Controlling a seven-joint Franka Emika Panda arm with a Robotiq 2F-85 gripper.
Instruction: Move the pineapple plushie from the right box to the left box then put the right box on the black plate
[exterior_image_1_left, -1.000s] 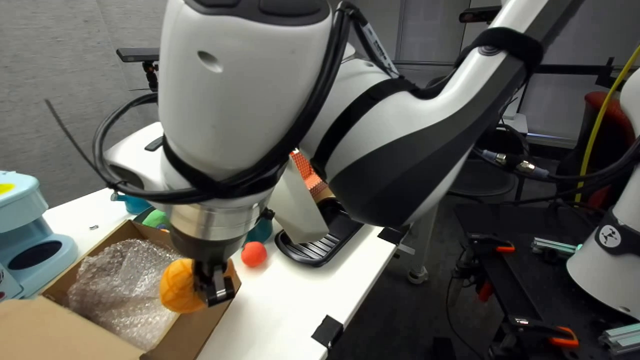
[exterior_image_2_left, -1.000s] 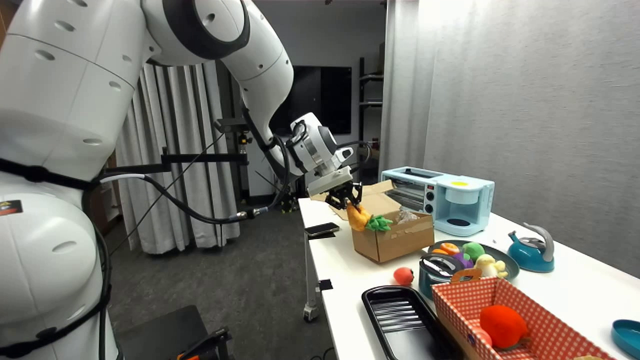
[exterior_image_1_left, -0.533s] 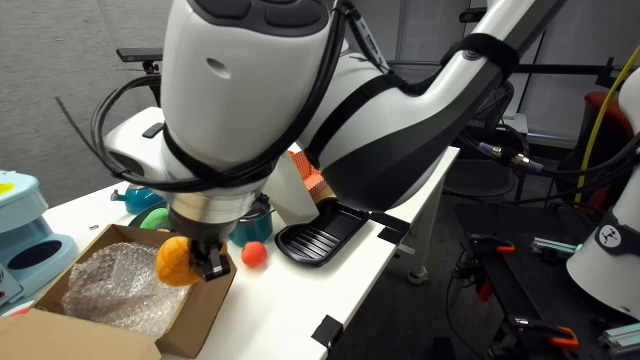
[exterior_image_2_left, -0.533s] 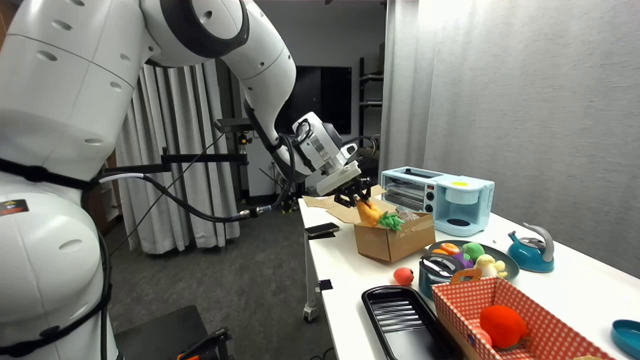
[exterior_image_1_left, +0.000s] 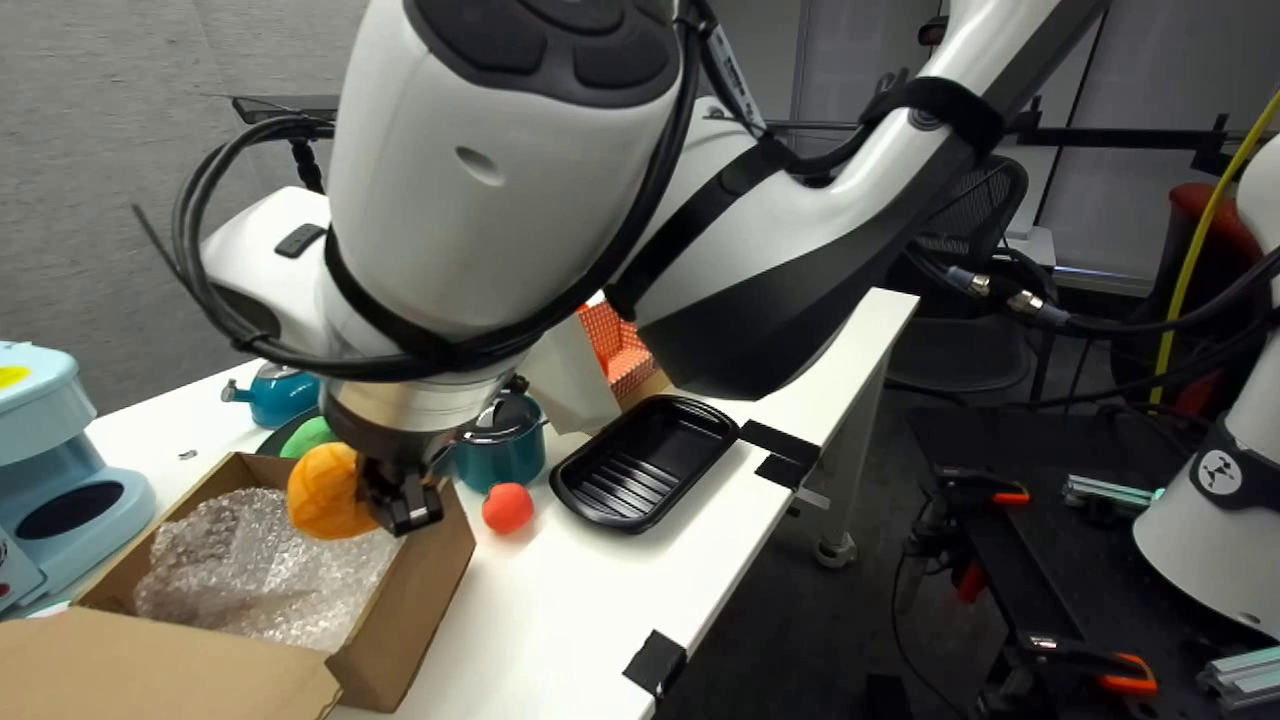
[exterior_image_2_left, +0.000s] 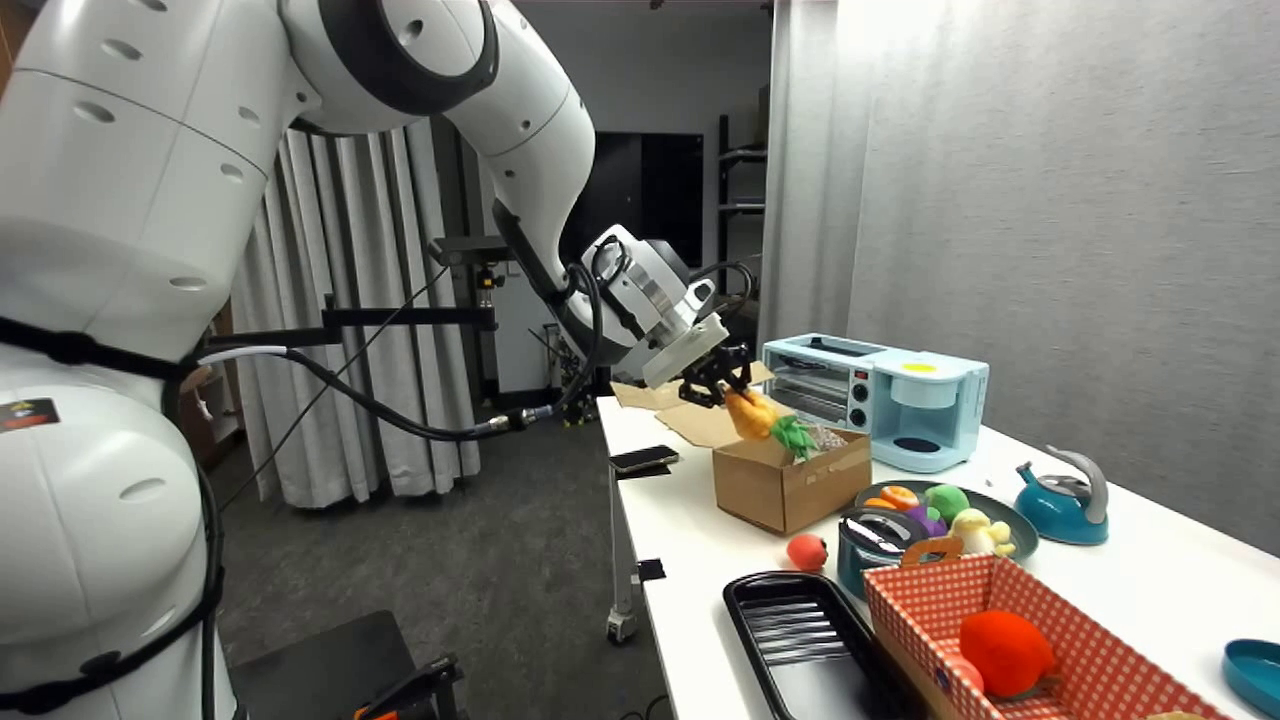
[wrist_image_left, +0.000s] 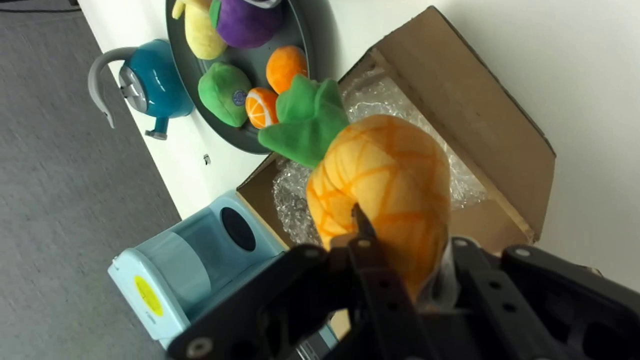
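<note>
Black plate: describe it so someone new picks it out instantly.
On the white table, find the open red-checked box. In both exterior views the black plate lies just beside it, close to the table's edge. It is the shallow rectangle with rounded corners and a ridged bottom, whereas its neighbour, the teal pot, is round, deep and lidded.

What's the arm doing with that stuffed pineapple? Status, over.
Gripper shut on the pineapple toy. Held over the cardboard box, not dropped in yet. Crinkly plastic inside the box; nothing seen blocking the way.
</note>
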